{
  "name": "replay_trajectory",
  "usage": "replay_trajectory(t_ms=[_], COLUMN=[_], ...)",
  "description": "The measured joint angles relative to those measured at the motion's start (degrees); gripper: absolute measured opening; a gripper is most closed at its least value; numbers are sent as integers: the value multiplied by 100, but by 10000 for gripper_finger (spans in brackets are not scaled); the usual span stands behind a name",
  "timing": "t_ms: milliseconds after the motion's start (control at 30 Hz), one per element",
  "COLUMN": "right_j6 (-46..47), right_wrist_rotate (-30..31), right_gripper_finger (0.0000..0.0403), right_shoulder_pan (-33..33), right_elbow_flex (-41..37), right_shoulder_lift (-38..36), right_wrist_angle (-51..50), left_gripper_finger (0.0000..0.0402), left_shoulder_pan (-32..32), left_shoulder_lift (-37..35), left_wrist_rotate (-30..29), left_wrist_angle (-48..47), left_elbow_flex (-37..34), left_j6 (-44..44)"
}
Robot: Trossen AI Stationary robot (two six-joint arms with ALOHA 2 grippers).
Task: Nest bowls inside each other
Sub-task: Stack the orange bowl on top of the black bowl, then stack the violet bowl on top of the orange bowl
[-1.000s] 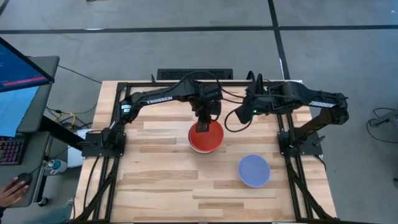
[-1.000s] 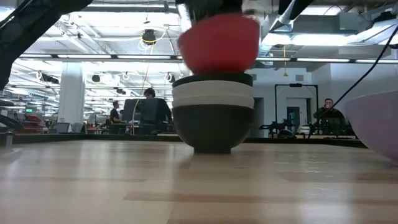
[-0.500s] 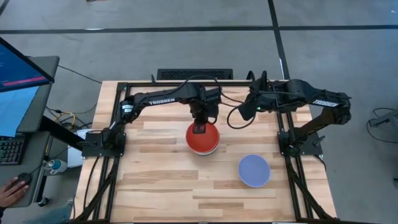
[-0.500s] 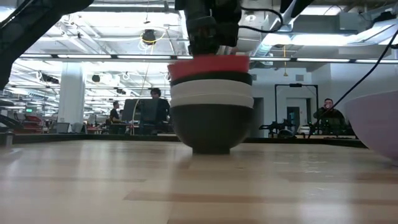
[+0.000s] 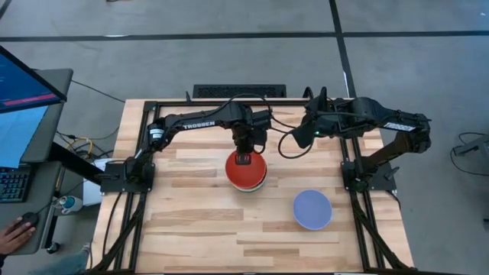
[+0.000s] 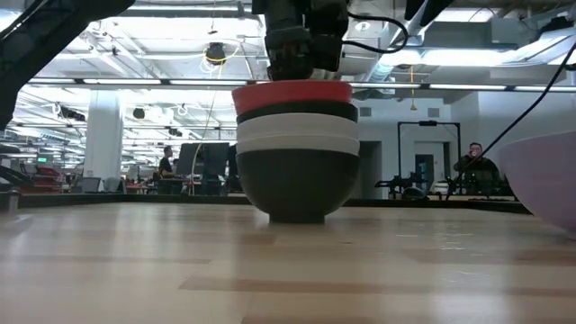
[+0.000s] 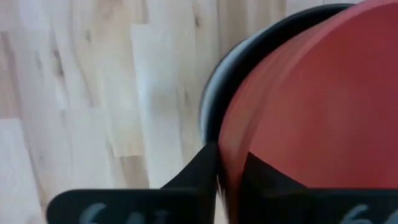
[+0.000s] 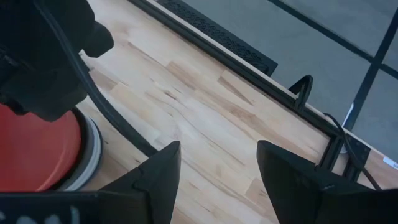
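Gripping the red bowl's (image 5: 245,169) rim atop the mid-worktop stack (image 6: 294,157), we see the left pincer (image 5: 244,158) closed; right pincer (image 8: 217,163) spread, empty.

A red bowl (image 6: 292,92) tops black and white bowls (image 6: 292,144); a pale blue-lavender bowl (image 5: 312,209) sits on light wood table (image 5: 199,229).

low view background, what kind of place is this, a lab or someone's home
Most likely a robotics lab or open workshop, not a home: exposed ceiling ducts and strip lights, people seated at workstations, and a wooden table with a frame carrying two robot arms on a bare concrete floor.
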Motion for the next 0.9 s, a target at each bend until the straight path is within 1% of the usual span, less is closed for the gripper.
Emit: replay_trajectory(t_ms=[100,167,300,467,567,633,733,800,900], right_j6=[-25,-42,-43,-45,-65,-163,-192,-192,-27], right_wrist_rotate=[-2,-2,-2,-4,-4,-8,-68,-111,-44], right_gripper_finger=[235,235,235,235,235,235,235,235,235], right_shoulder_pan=[0,0,0,0,-1,-31,-63,35,416], right_elbow_flex=[0,0,0,0,0,0,0,-50,-381], right_shoulder_lift=[0,0,0,0,1,0,2,-84,-417], right_wrist_angle=[1,0,0,0,0,1,0,22,15], left_gripper_finger=[39,55,89,128,145,153,157,157,150], left_shoulder_pan=[-5,-15,-87,-94,-88,-90,-108,-165,-313], left_shoulder_lift=[0,0,-4,-4,-6,-20,-17,-47,-475], left_wrist_rotate=[264,291,-51,-294,-550,-688,-668,-609,-465], left_wrist_angle=[-25,-36,-40,-60,-247,-247,-444,-505,-163], left_elbow_flex=[0,0,0,8,272,506,931,1167,933], left_j6=[-18,-39,-67,-85,-85,-89,-136,-164,-186])
